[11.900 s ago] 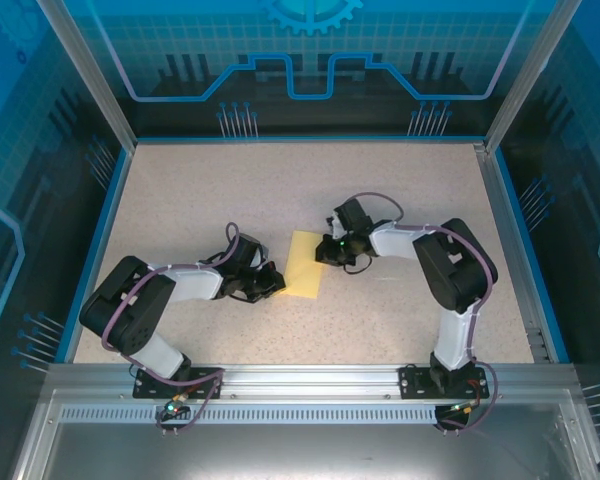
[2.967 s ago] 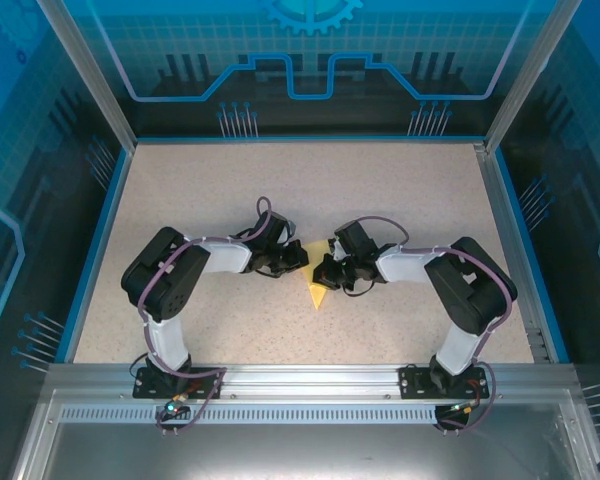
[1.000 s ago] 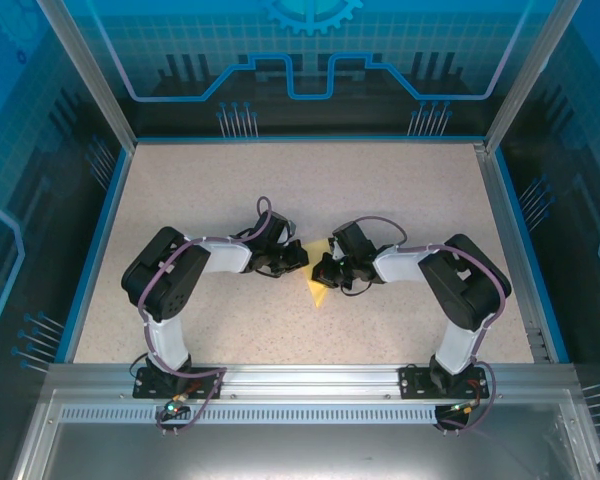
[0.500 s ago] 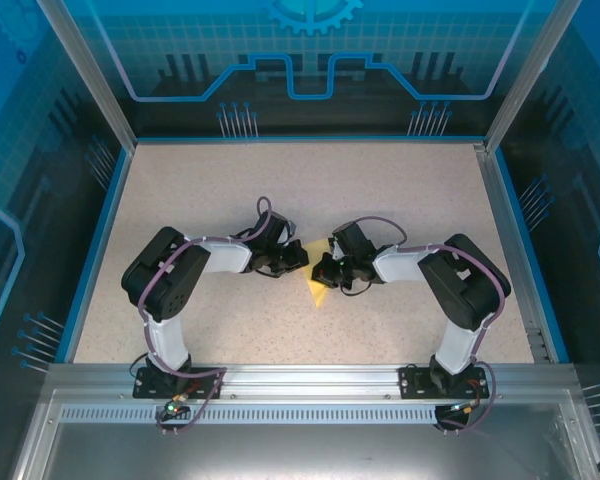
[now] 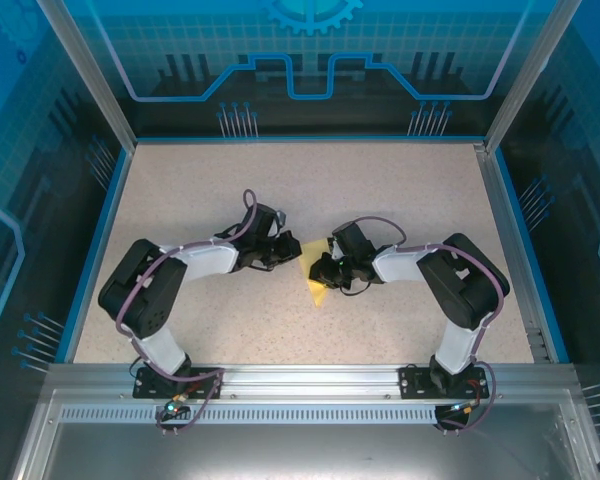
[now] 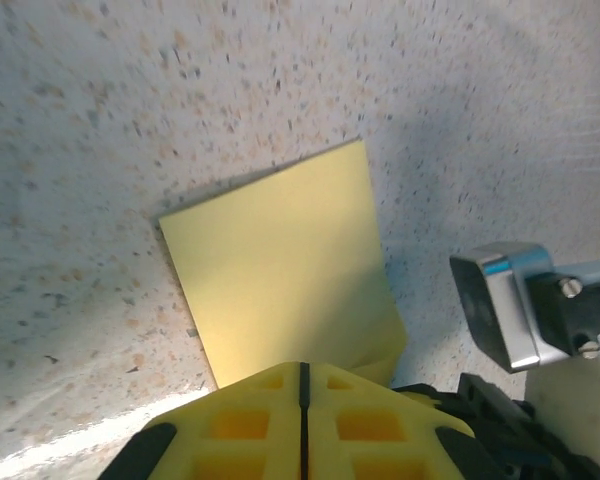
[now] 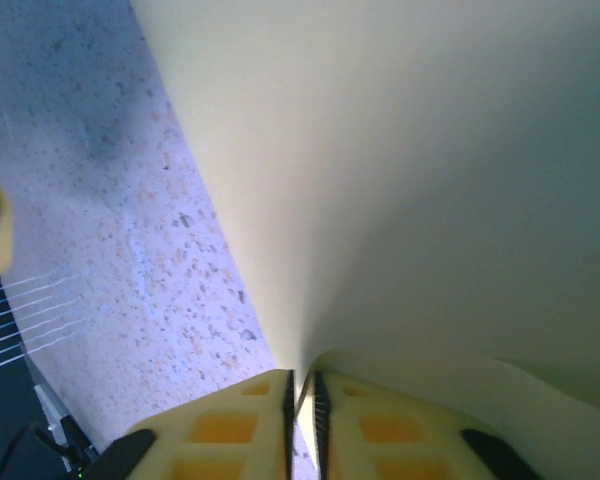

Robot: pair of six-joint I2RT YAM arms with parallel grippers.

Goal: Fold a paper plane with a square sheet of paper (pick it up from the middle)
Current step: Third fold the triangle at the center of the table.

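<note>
The square sheet of paper (image 5: 318, 289), pale yellow and not folded into a wedge, lies mid-table between both grippers. In the left wrist view the paper (image 6: 280, 260) rests flat on the speckled table, just ahead of my left gripper (image 6: 303, 368). Its jaws are pressed together and nothing shows between them. From above, the left gripper (image 5: 291, 252) sits at the paper's far left corner. My right gripper (image 5: 319, 272) is at the paper's right side. Seen from the right wrist, its jaws (image 7: 300, 378) stand a narrow crack apart with a raised edge of the paper (image 7: 430, 180) in the gap.
The right arm's wrist hardware (image 6: 510, 305) is close to the right of the left gripper's fingers. A blue-edged table (image 5: 310, 180) with glass walls surrounds the work area, with bare surface behind and in front of the arms.
The left arm's elbow has swung out to the left, and its gripper has risen slightly. The right jaws have parted a little. The paper stays where it was.
</note>
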